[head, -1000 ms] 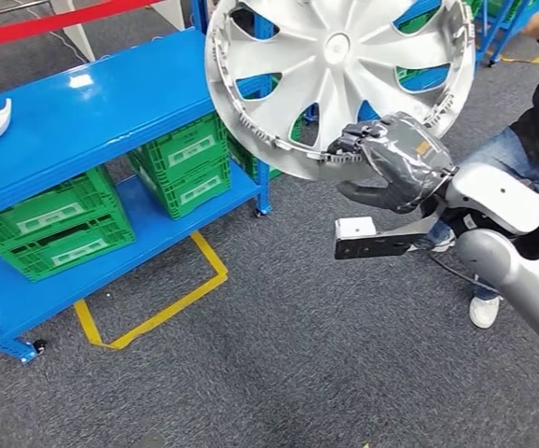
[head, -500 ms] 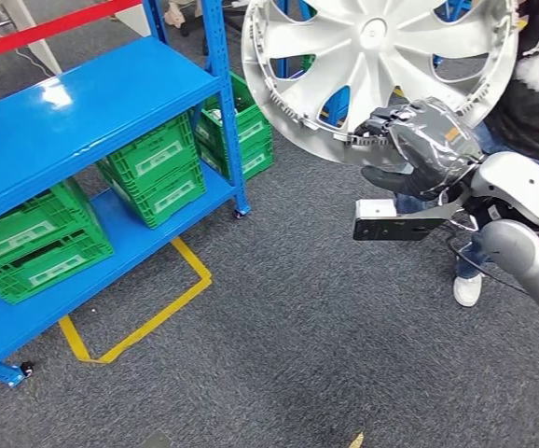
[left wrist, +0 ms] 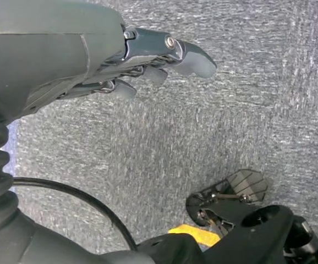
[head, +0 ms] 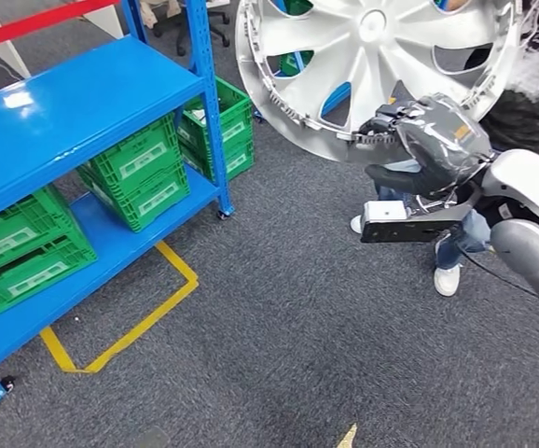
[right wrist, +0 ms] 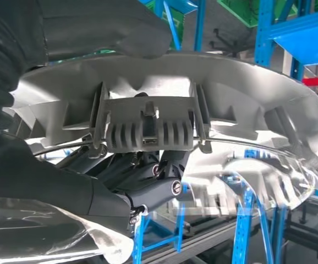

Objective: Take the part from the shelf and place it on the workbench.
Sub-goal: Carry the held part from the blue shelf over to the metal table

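One wheel cover (head: 376, 65), broad, thin, stiff plastic and likely light, rides high at far right, clear of the blue shelf (head: 76, 103). Our right hand (head: 421, 145) pinches its near rim, so it may swing; our left hand (left wrist: 149, 60) hangs loosely open, holding nothing.

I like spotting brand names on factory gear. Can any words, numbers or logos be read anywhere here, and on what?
None can be read.
Green crates: white labels on their sides, print too small and blurred.
Hubcap held by the right robot hand: centre cap is plain, no logo visible.
White block under the wrist: no legible marking.
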